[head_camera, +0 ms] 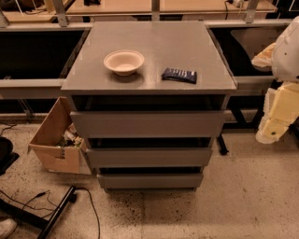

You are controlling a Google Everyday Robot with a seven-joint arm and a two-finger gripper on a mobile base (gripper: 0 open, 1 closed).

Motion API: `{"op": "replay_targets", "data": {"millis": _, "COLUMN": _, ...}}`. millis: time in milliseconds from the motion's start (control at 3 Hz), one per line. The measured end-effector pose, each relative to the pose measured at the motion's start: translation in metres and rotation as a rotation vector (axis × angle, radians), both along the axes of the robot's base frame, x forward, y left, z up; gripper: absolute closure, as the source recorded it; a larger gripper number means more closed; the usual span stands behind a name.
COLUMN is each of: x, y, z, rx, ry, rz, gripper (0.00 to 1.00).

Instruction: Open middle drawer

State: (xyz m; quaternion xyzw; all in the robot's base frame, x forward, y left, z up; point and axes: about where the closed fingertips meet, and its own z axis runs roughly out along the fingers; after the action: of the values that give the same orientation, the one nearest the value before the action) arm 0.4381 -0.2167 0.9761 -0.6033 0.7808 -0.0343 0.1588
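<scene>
The gripper hangs at the right edge of the view, beside a grey cabinet. Beneath it spreads a pale speckled floor. Well away from it, on the cabinet's far side, an open cardboard box of clutter sits on that floor, with black cables and a black stand leg nearer the camera. Behind the gripper run grey metal rails and wooden tabletops — the space under them is dark. The light is warm and dim.
</scene>
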Motion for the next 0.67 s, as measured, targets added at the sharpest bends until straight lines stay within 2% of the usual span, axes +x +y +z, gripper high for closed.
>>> {"op": "replay_targets", "data": {"millis": 333, "x": 0.000, "y": 0.000, "z": 0.000, "rx": 0.000, "ry": 0.000, "rz": 0.000, "gripper": 0.00}}
{"op": "replay_targets", "data": {"millis": 667, "x": 0.000, "y": 0.010, "z": -0.018, "rx": 0.000, "ry": 0.005, "rz": 0.002, "gripper": 0.00}}
